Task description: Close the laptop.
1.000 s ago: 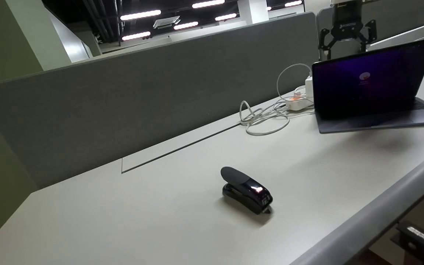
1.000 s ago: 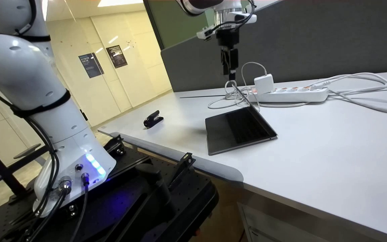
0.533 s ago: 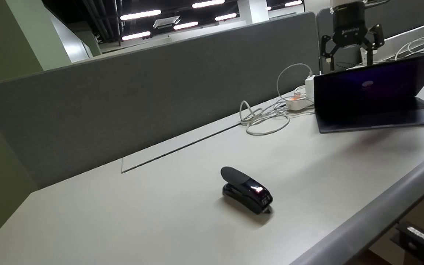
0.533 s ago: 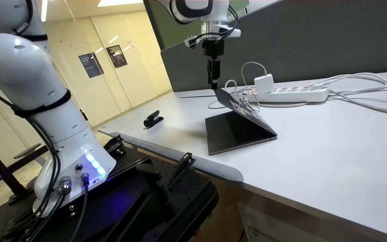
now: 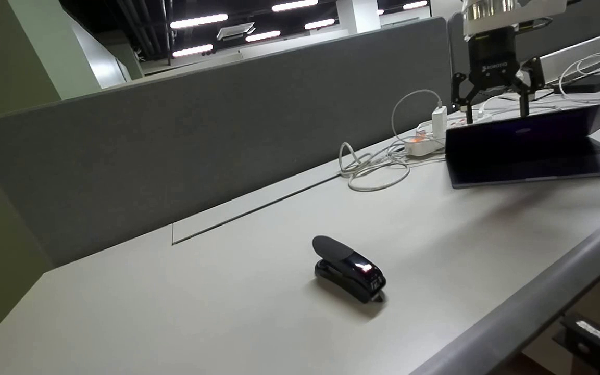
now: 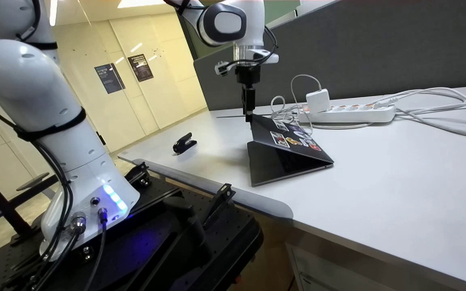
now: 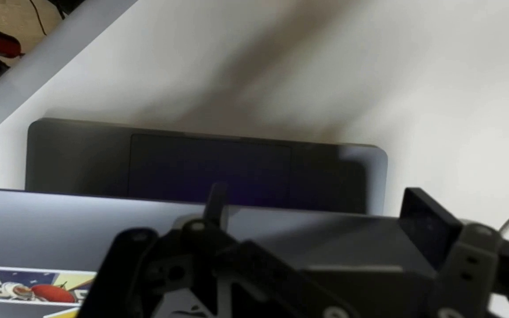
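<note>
The silver-grey laptop [image 5: 539, 161] stands on the desk with its lid partly folded down over the dark keyboard. In an exterior view its stickered lid [image 6: 271, 129] slants forward over the base. My gripper [image 5: 497, 120] is open, fingers pointing down at the lid's upper edge; it also shows in an exterior view [image 6: 249, 117]. In the wrist view the gripper [image 7: 316, 194] has its fingers spread along the edge of the lid [image 7: 104, 229], one near the middle, one near a corner, with nothing gripped between. The fingertips seem to touch the lid. The keyboard is mostly hidden.
A small black stapler [image 5: 349, 271] lies on the desk in both exterior views. A white power strip [image 6: 348, 115] with a charger [image 6: 318, 101] and loose cables [image 6: 439, 101] lies behind the laptop. A grey partition [image 5: 227, 146] borders the desk's back.
My gripper has moved down and toward the laptop's front side. The lid has tilted from steeply open to a low forward slant, and its stickered outside now shows. The base stayed put.
</note>
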Robot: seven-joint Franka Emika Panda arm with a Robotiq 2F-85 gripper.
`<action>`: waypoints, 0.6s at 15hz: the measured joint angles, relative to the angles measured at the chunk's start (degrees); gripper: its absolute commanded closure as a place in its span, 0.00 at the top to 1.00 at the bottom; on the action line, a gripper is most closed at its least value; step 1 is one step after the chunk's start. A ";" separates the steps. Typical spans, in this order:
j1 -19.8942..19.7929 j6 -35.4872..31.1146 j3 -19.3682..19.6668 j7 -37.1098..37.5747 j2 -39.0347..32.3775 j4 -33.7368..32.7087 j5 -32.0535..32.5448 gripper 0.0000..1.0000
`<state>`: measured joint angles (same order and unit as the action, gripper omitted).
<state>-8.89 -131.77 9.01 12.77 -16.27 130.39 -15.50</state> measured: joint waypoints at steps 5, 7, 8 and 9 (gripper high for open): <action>0.99 -7.02 -0.49 0.21 -1.37 3.34 -0.36 1.00; 1.19 -10.35 -0.48 0.19 -2.22 4.32 0.02 1.00; 1.25 -11.90 -0.41 0.12 -2.74 4.75 0.76 1.00; 1.26 -13.47 -0.34 0.02 -3.34 5.15 1.48 1.00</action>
<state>-7.64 -145.24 8.67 12.79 -19.61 135.54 -14.02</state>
